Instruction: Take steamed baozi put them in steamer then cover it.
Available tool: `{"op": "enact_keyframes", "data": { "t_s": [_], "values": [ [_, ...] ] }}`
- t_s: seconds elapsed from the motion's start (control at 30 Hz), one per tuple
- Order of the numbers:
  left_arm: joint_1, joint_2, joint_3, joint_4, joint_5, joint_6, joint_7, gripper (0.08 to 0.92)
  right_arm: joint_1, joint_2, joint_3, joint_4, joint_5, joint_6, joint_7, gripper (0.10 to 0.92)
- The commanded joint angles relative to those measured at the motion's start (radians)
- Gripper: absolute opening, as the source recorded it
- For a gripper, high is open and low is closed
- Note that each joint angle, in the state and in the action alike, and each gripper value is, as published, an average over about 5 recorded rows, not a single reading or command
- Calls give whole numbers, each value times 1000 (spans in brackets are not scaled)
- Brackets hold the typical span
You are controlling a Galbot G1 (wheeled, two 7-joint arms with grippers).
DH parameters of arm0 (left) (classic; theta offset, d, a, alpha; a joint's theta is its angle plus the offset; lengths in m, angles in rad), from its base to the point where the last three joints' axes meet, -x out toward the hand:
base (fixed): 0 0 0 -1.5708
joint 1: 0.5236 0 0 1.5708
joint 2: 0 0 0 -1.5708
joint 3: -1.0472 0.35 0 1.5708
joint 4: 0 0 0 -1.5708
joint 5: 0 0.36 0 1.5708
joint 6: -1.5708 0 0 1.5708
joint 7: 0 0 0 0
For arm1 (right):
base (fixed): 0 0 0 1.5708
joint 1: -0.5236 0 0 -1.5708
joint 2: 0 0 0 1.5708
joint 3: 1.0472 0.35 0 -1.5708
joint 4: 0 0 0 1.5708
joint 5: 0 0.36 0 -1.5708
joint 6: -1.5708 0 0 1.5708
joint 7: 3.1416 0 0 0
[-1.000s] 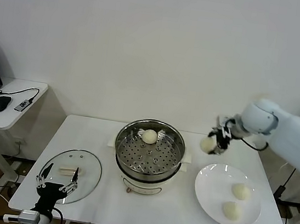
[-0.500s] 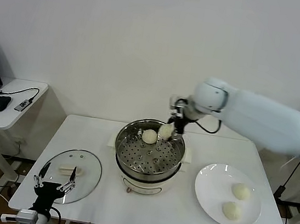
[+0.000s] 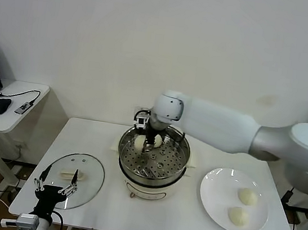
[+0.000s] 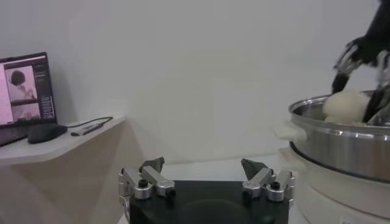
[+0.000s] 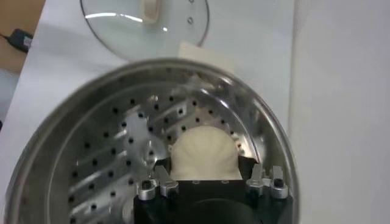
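The right gripper [image 3: 141, 141] has its jaws clamped on one baozi [image 5: 203, 156] above the perforated tray at the steamer's [image 3: 177, 170] far left side, close to another bun [image 3: 154, 141]. Two more buns [image 3: 247, 196] [image 3: 237, 216] lie on the white plate [image 3: 214, 198]. The left gripper [image 3: 56, 189], jaws spread wide, hovers over the bench's [image 3: 185, 221] near left edge beside the glass cover [image 3: 94, 175].

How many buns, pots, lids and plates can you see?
Buns: 4, one held in the right gripper over the steamer, one already inside, two on the plate
Steamer: 1
Glass lid: 1
Plate: 1
Total: 7
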Motion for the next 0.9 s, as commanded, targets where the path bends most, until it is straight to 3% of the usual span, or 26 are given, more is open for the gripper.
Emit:
{"op": "enact_keyframes", "data": {
  "t_s": [0.03,0.23,0.47,0.9],
  "values": [
    [0,2,-2,-1,0,-1,0,823,-48,99,-1,-100,-7,-12,15,662],
    [-1,4,-3,1,0,-2,1,823,-78,110,10,-126,-36,-5,12,677],
    [-3,2,1,2,0,-1,1,823,-45,61,9,-84,-69,-5,-38,811],
    [-9,8,3,12,0,1,1,823,304,-350,-75,354,-40,56,-205,823]
  ]
}}
